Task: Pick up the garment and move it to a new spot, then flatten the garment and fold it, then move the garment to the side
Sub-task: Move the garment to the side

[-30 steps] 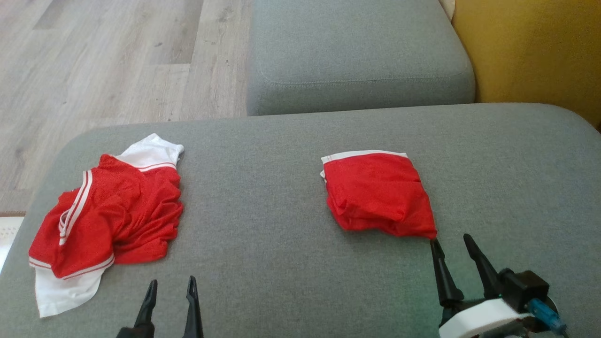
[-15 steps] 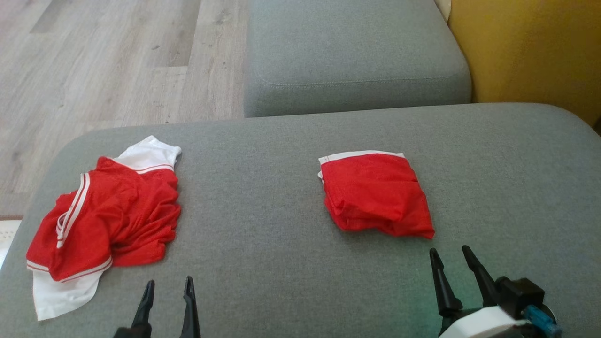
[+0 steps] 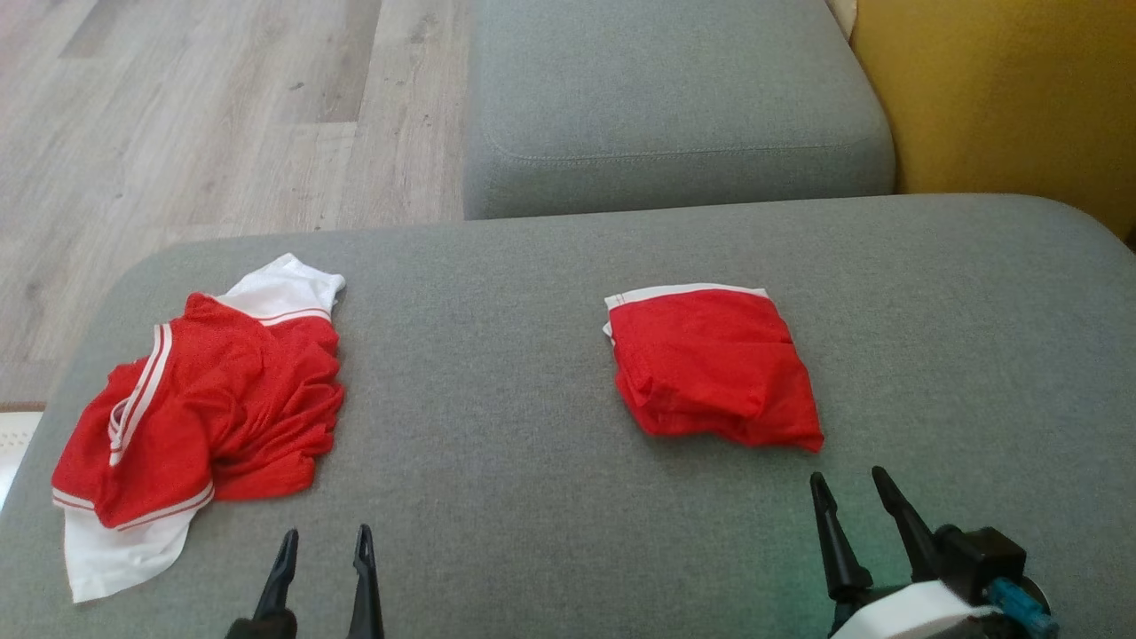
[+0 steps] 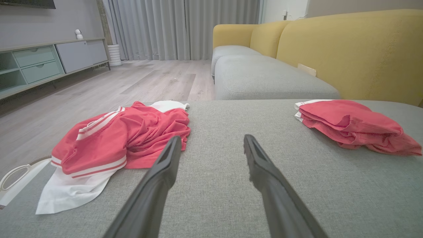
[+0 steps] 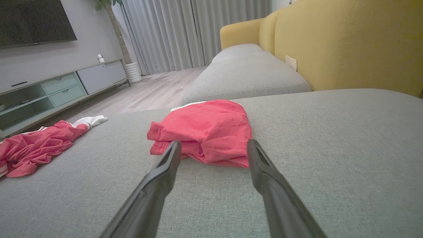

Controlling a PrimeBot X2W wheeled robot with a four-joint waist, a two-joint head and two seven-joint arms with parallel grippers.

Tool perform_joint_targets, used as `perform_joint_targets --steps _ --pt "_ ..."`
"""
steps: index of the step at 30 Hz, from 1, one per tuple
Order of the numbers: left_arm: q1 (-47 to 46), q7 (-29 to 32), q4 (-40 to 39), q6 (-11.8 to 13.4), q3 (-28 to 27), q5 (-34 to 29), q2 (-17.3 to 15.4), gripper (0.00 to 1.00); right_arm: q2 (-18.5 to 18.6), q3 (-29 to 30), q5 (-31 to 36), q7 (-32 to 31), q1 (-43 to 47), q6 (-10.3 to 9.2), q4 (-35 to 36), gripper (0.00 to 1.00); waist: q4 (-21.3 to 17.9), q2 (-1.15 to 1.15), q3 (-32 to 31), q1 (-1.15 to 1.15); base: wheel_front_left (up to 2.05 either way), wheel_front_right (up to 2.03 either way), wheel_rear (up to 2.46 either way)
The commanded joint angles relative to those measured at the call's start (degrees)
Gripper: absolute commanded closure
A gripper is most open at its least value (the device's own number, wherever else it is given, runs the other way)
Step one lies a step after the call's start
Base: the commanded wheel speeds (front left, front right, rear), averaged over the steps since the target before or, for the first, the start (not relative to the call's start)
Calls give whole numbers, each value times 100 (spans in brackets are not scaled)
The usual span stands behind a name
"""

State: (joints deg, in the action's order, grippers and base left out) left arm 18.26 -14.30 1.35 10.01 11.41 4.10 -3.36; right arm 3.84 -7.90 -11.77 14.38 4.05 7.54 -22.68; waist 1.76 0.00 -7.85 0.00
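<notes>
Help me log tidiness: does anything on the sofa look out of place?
Yes: the red-and-white garment on the grey cushion, toward its left, lies crumpled and unfolded. The folded red garment at right looks neat.

The left gripper (image 3: 327, 531) is cut off by the head view's bottom edge below its 2 fingers, and the right gripper (image 3: 846, 474) loses its wrist there. The crumpled garment (image 3: 204, 408) hides its lower folds, and the right wrist view's left edge cuts it. The folded garment (image 3: 710, 364) covers its inner layers. A white looped object (image 4: 15, 177) is cut by the left wrist view's left edge and cannot be identified. A small white thing (image 4: 78, 33) on the cabinet (image 4: 49, 59) is too small to tell.
</notes>
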Motion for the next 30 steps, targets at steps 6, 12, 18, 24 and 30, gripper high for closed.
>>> perform_joint_targets --steps 6,12,18,24,30 --pt "-300 -70 -167 -45 -123 -61 48 0 16 -132 31 62 -304 -5 115 0 12 0 50 0 0 0 0" --pt "-418 -70 -198 -54 -9 -52 48 0 137 -164 -81 62 -658 -5 -156 0 102 0 268 0 0 0 0" --pt "-617 -70 -274 -78 198 -91 48 0 389 -69 -348 -188 -1658 -5 -732 0 228 0 612 0 0 0 0" --pt "-911 -70 -304 -50 452 -73 48 0 632 251 -592 -1107 -2690 -5 -1373 0 397 0 1084 0 0 0 0" --pt "-1243 -70 -263 43 720 10 48 0 920 394 -603 -2059 -3388 -5 -2108 0 535 0 1452 0 0 0 0"
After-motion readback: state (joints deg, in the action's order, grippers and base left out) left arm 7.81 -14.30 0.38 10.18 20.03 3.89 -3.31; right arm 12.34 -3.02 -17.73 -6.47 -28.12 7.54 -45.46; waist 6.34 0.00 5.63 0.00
